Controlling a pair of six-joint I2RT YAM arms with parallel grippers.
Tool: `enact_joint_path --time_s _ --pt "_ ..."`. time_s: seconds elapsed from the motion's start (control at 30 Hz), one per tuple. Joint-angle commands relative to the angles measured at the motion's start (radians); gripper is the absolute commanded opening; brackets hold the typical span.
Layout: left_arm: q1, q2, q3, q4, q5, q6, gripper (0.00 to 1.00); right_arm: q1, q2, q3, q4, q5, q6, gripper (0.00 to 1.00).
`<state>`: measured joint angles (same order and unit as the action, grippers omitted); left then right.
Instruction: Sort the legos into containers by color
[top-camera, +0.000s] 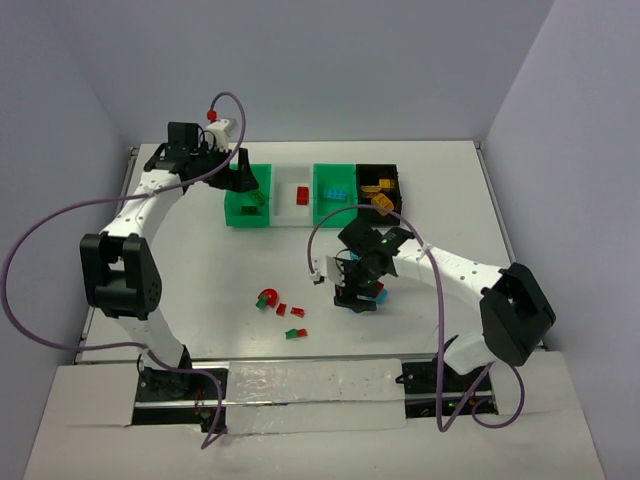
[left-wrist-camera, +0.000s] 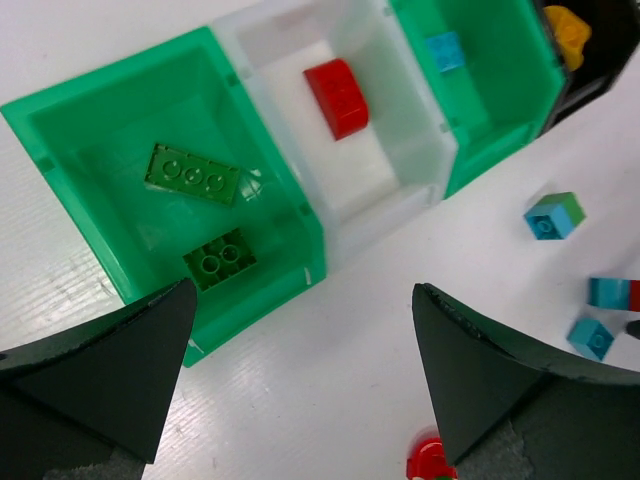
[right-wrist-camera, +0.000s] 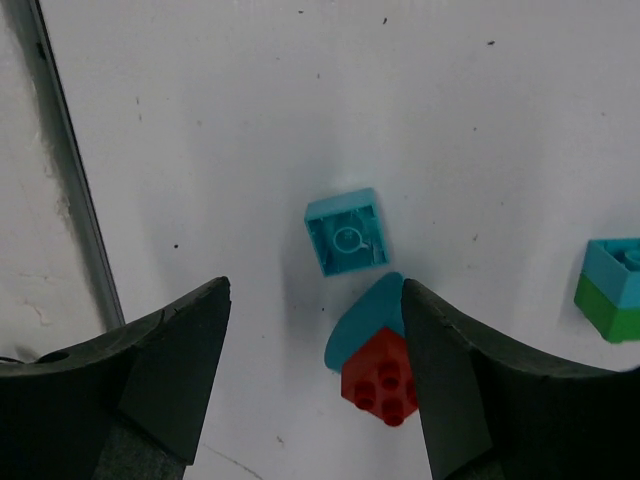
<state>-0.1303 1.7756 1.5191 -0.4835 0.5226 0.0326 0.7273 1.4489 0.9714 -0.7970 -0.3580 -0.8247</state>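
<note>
Left gripper (left-wrist-camera: 303, 300) hangs over the left green bin (left-wrist-camera: 80, 190) at the far left of the bin row, fingers (left-wrist-camera: 110, 370) spread wide, holding nothing. That bin holds two green bricks – a long green brick (left-wrist-camera: 192, 172) and a short green brick (left-wrist-camera: 220, 258), lying apart. Next, touching it, the white bin (left-wrist-camera: 385, 205) with one red brick (left-wrist-camera: 337, 97) inside. Then the second green bin (left-wrist-camera: 500, 115) with a cyan brick (left-wrist-camera: 446, 50) in it, then the black bin (top-camera: 392, 178) at the right end of the row, with yellow bricks (top-camera: 374, 186) in it and one yellow piece (top-camera: 383, 204) at its near rim – in or on it, can't tell. On the white table (top-camera: 200, 260), nearer than the bins and between the arms, lie loose pieces: a red rounded piece (top-camera: 268, 298), two small red bricks (top-camera: 282, 309) just beside it, and a green-and-red piece (top-camera: 295, 333) nearest the bases. Right of these the right gripper (right-wrist-camera: 315, 290) sits low over the table, fingers wide apart, empty. Between its fingers are a single cyan block (right-wrist-camera: 346, 232) lying underside up, clear of both fingers, and a red-on-cyan stack (right-wrist-camera: 375, 355) tipped over, right up beside one finger (right-wrist-camera: 450, 380), contact unclear. Outside that finger a cyan-on-green stack (right-wrist-camera: 612, 290) stands upright.
</note>
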Motion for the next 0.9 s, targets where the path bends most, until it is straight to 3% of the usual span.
enact_joint_path --time_s 0.0,0.2,0.33,0.4,0.63,0.87 --pt "-0.002 -0.099 0.024 -0.011 0.073 -0.015 0.99 0.025 0.045 -0.024 0.082 0.012 -0.06 0.77" --pt "-0.002 -0.138 0.008 -0.02 0.073 -0.008 0.99 0.05 0.116 -0.053 0.174 0.038 -0.068 0.81" --pt "-0.002 -0.145 0.006 -0.021 0.077 -0.01 0.99 0.059 0.146 -0.068 0.198 0.049 -0.08 0.75" --pt "-0.002 -0.147 0.002 -0.017 0.077 -0.012 0.99 0.063 0.153 -0.074 0.202 0.054 -0.089 0.69" --pt "-0.002 -0.147 -0.007 -0.007 0.071 -0.01 0.99 0.067 0.095 -0.053 0.179 0.07 -0.081 0.23" --pt "0.0 -0.179 -0.052 0.051 0.061 -0.023 0.99 -0.001 0.091 0.221 0.193 0.051 0.057 0.03"
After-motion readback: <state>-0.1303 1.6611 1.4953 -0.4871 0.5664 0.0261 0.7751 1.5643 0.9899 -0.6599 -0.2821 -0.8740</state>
